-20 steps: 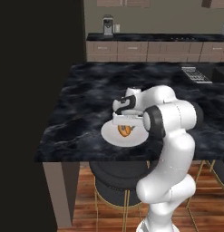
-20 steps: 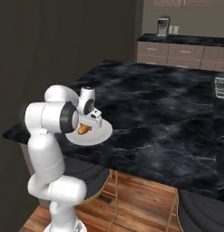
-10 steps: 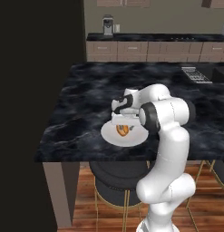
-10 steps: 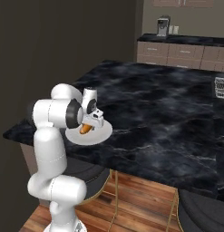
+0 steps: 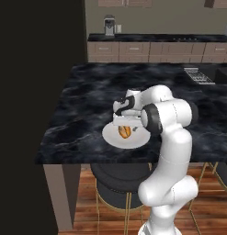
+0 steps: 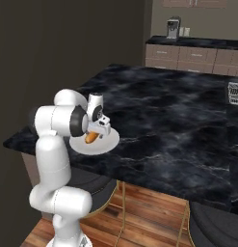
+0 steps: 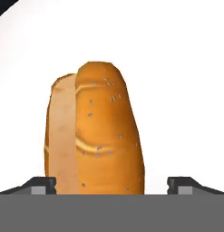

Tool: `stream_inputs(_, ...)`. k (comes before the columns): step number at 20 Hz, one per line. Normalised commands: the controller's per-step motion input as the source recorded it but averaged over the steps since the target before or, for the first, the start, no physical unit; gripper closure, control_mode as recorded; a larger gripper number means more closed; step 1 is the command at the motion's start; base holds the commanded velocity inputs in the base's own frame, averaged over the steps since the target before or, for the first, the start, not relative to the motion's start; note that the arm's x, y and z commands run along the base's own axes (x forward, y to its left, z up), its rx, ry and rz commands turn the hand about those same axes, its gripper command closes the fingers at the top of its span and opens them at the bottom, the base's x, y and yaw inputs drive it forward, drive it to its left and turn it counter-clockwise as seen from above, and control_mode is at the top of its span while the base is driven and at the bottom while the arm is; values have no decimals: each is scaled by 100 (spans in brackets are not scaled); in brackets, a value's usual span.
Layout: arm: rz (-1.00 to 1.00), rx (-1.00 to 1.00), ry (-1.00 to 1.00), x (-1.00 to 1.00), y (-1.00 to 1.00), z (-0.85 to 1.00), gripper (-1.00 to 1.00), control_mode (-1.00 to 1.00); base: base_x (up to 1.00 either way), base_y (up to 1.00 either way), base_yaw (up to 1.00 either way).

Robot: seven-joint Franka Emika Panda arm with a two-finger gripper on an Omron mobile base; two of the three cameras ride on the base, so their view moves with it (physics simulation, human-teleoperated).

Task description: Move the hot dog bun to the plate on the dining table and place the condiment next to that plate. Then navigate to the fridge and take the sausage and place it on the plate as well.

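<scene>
My claw [image 7: 111,183] is spread wide, tips clear of the hot dog bun [image 7: 95,131] on the right side only, so nothing is gripped. The bun lies on the white plate [image 5: 110,136] at the near edge of the dark marble table [image 5: 87,92], which is where the task wants it. The condiment looks like the next job; I can't spot it here.

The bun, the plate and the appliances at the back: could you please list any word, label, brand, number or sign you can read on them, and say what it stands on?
There is no readable text in these pictures.
Hot dog bun: only seeds on the crust, no print.
Plate: plain white, no mark.
Coffee machine on the back counter: too small and blurred to show any label.
Dish rack on the table: bare wire, no sign.
</scene>
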Motion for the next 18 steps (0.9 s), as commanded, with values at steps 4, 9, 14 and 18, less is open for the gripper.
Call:
stream_inputs(4, 0, 0, -15, -5, -6, 27, -100, -100, 0, 0, 0)
stream_inputs(9, 0, 0, -28, -33, -12, 54, -100, -100, 0, 0, 0)
stream_inputs(14, 0, 0, -34, -57, -8, 77, -100, -100, 0, 0, 0)
stream_inputs(18, 0, 0, -12, -74, 8, 50, -100, -100, 0, 0, 0)
